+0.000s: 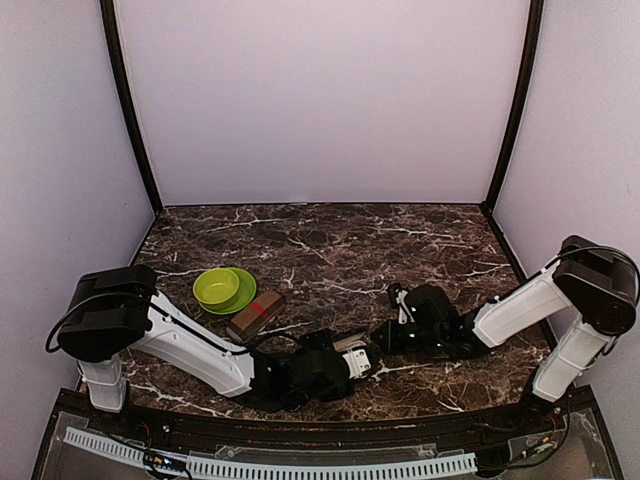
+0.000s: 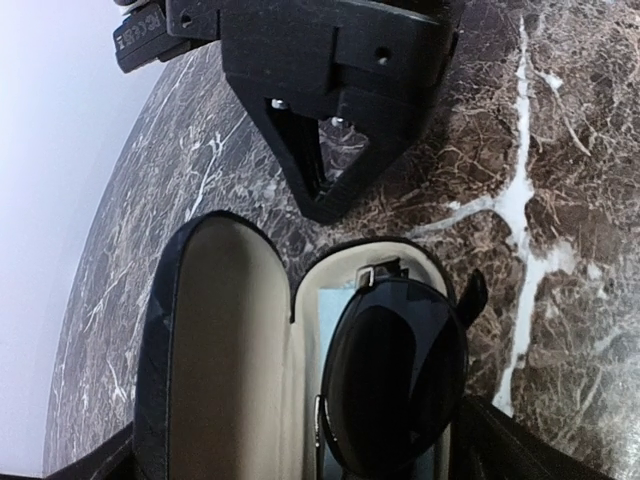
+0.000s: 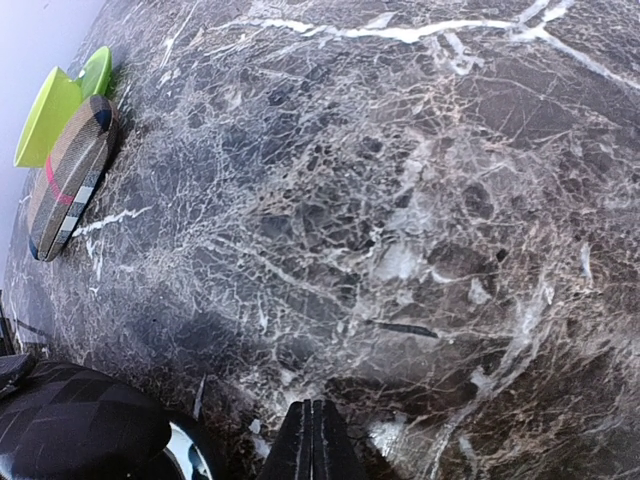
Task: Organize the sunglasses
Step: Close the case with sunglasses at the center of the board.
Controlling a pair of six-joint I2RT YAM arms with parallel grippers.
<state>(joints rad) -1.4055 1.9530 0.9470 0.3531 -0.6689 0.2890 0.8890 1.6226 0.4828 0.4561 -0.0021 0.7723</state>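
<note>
Lying in open black case (image 2: 222,345), round-lens sunglasses (image 2: 395,385) over blue cloth (image 2: 334,304), left fingers (image 2: 530,452) spread, right fingers (image 3: 300,446) pressed together

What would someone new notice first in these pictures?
An open case at the front middle of the table, with dark sunglasses lying in one half. Next comes the bright green bowl left of centre, with a closed striped case right beside it.
</note>
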